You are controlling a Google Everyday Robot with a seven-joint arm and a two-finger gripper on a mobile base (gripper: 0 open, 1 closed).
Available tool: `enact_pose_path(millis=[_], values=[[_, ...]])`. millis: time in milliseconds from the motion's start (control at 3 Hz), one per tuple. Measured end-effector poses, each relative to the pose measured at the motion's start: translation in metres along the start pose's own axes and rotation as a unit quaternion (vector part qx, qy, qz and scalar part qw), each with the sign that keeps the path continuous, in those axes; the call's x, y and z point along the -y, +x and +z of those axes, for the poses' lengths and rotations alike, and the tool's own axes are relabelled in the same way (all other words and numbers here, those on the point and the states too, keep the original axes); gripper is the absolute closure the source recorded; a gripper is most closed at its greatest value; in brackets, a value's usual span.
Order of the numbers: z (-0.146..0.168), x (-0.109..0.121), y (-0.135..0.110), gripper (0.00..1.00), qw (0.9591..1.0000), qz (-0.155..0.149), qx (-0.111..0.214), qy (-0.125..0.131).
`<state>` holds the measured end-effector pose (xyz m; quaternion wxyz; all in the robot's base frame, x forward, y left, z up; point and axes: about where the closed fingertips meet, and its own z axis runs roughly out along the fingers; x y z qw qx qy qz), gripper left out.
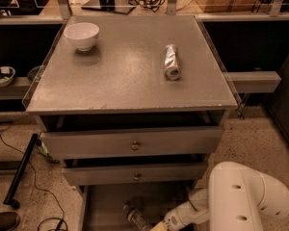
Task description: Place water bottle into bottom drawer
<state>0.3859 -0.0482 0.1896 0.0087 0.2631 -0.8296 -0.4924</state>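
One water bottle [134,217] lying in open bottom drawer [106,201], claw [157,226] just beside it, its hold impossible to tell

Hand [157,226] beside water bottle [134,217], both cropped below

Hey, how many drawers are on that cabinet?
3, stacked: top drawer, middle drawer, and the open bottom drawer, where the water bottle is beside the gripper.

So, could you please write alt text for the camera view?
The robot's hand is down in the open bottom drawer, right beside the water bottle. On the grey cabinet top sit a white bowl and a silver can on its side.
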Motion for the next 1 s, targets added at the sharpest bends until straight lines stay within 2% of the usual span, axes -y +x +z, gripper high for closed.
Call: enact_pose_path(millis=[333, 667, 1000], values=[[0.0001, 0.0, 0.0, 0.11, 1.0, 0.0, 0.0, 0.0], [0.0001, 0.0, 0.0, 0.0, 1.0, 0.0, 0.0, 0.0], [0.0001, 0.0, 0.0, 0.0, 1.0, 0.0, 0.0, 0.0]])
